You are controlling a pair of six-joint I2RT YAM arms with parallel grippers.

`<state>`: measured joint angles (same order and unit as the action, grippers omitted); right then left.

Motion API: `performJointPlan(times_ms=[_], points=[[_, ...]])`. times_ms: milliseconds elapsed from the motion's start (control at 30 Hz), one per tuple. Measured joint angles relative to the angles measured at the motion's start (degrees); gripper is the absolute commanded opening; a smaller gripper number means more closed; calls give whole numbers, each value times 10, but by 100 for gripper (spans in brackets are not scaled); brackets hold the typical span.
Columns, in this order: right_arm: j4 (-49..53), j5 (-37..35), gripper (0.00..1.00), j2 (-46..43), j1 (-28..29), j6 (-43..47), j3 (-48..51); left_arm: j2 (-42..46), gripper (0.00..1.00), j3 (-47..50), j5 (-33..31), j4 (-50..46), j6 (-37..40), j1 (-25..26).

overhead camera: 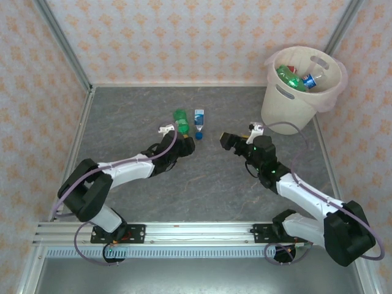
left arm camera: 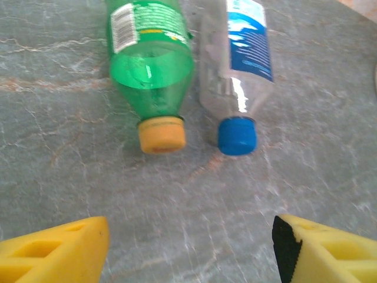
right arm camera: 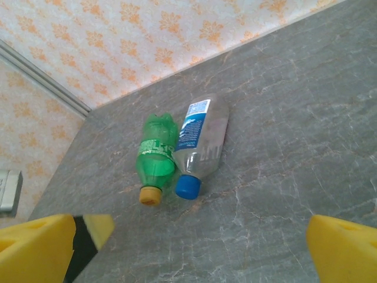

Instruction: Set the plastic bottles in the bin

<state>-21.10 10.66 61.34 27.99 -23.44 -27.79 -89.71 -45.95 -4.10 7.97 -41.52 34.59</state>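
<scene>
Grey tabletop (overhead camera: 208,184), green bottle (left arm camera: 150,65) beside clear bottle (left arm camera: 238,65).
Left gripper (left arm camera: 188,242), open and empty, aims from their six o'clock to grab; right gripper (right arm camera: 200,253) open too.

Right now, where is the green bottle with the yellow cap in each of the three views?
Top external: green bottle lies just left of picture centre, in the upper half.
Left wrist: green bottle is upper left of centre, cap pointing down the picture.
Right wrist: green bottle is left of centre, cap pointing down.
Shared landmark: the blue-capped clear bottle lying along its right side.

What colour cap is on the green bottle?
Orange-yellow cap, clearest in the left wrist view.
</scene>
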Motion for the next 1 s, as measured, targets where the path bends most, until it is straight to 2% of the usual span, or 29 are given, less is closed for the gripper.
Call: performJointPlan(times_ms=[233,667,767,1000], points=[[-47,-20,100,-35,0,-23,50,-76,66,-42,24,-16,0,-43],[-57,-45,100,-44,0,-29,50,-146,63,-99,28,-17,20,-57],[-57,-47,100,-44,0,-29,50,-167,58,-104,35,-17,26,-63],[-57,-47,100,-44,0,-29,50,-181,55,-115,39,-10,30,-65]])
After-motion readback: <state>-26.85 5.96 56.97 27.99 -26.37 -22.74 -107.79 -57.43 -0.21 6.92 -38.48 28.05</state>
